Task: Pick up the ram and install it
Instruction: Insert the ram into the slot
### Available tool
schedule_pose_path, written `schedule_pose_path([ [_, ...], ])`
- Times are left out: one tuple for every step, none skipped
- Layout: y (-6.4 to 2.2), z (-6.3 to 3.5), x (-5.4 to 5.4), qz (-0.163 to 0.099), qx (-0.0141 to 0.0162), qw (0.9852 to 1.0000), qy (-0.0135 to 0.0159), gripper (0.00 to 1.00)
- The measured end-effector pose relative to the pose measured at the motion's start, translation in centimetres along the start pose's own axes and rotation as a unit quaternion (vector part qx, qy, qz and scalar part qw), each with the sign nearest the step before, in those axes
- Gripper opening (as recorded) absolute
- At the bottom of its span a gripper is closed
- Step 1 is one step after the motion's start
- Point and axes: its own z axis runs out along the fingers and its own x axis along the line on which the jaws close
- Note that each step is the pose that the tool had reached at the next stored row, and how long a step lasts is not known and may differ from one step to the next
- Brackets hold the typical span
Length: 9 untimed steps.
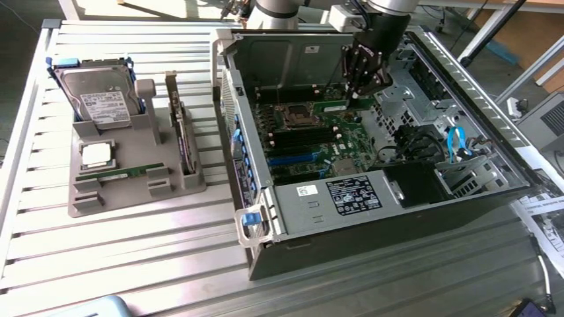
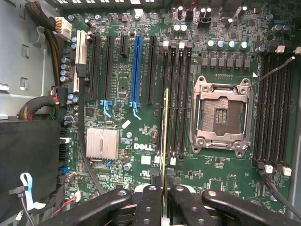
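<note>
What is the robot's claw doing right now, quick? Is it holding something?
Gripper: closed, holding the ram stick by its edge, above the big green board inside the computer.

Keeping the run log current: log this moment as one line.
gripper: shut on ram | ram position: edge-on over memory slots | beside: CPU socket
</note>
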Motion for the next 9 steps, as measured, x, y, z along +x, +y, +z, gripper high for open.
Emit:
schedule_pose_path([
  [0.0,0.07,-0.01,0.0,0.0,1.0,0.0001,0.14],
  [0.0,0.13,-0.02,0.0,0.0,1.0,0.0001,0.14],
  [0.0,0.19,-0.03,0.0,0.0,1.0,0.0,0.14],
  [-0.01,0.25,-0.04,0.0,0.0,1.0,0.0,0.14],
  [-0.01,0.32,-0.05,0.0,0.0,1.0,0.0,0.14],
  [-0.01,0.38,-0.06,0.0,0.0,1.0,0.0,0.14],
  [-0.01,0.42,-0.06,0.0,0.0,1.0,0.0001,0.14],
  [-0.01,0.47,-0.07,0.0,0.0,1.0,0.0001,0.14],
  [-0.02,0.53,-0.08,0.0,0.0,1.0,0.0001,0.14],
])
